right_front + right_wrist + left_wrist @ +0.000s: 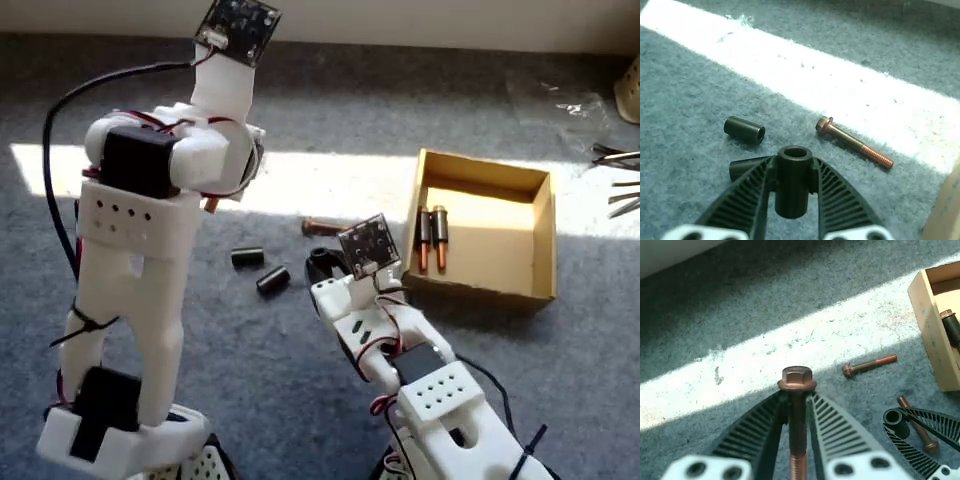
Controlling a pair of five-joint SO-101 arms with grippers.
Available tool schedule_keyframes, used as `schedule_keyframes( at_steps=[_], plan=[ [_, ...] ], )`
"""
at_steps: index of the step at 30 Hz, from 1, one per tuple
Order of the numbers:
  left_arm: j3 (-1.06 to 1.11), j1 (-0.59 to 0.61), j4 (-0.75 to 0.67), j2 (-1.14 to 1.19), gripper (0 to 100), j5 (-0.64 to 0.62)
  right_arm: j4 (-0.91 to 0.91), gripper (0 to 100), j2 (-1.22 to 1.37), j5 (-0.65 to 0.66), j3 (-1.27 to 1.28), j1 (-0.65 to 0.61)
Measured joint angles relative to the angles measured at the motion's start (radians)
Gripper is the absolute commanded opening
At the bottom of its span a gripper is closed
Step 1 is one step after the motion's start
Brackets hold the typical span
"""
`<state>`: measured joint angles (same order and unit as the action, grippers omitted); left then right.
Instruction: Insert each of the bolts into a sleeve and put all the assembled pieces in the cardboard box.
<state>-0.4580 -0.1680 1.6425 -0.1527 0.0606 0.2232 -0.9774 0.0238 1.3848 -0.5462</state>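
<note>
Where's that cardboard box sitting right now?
In the high view the cardboard box sits on the grey carpet at right, just beyond the right gripper, with two assembled pieces lying inside near its left wall.

Left claw (797, 396) grips a bolt (797, 380), head outward. Beyond it, a loose bolt (869, 365) lies on carpet (715, 330) near the box (926, 315). The right claw (895, 421) holds a sleeve (900, 423).

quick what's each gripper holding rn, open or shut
left gripper: shut on a bolt
right gripper: shut on a sleeve
</note>
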Motion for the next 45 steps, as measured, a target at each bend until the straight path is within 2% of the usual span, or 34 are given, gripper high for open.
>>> schedule_keyframes(
  at_steps=[5,9,13,18,23,35,39,45],
  plan=[
    [0.304,0.0,-0.199,-0.219,0,0.0,0.064,0.5,0.0,0.0,-0.094,0.0],
    [0.566,0.0,-0.376,-0.396,0,0.054,0.129,0.5,0.0,0.0,-0.181,0.0],
    [0.733,0.0,-0.494,-0.549,0,0.072,0.193,0.5,0.0,0.0,-0.264,0.0],
    [0.804,0.0,-0.535,-0.655,0,0.075,0.236,0.5,-0.017,0.0,-0.338,0.0],
    [0.807,0.0,-0.542,-0.677,0,0.075,0.247,0.5,-0.186,0.0,-0.336,0.0],
    [0.845,0.002,-0.543,-0.694,0,0.068,0.255,0.5,-0.493,0.0,-0.109,0.0],
    [0.95,0.002,-0.621,-0.801,0,0.037,0.245,0.5,-0.549,0.0,-0.04,0.0],
    [1.151,0.002,-0.763,-0.976,0,0.035,0.12,0.5,-0.586,0.0,0.129,0.0]
  ],
)
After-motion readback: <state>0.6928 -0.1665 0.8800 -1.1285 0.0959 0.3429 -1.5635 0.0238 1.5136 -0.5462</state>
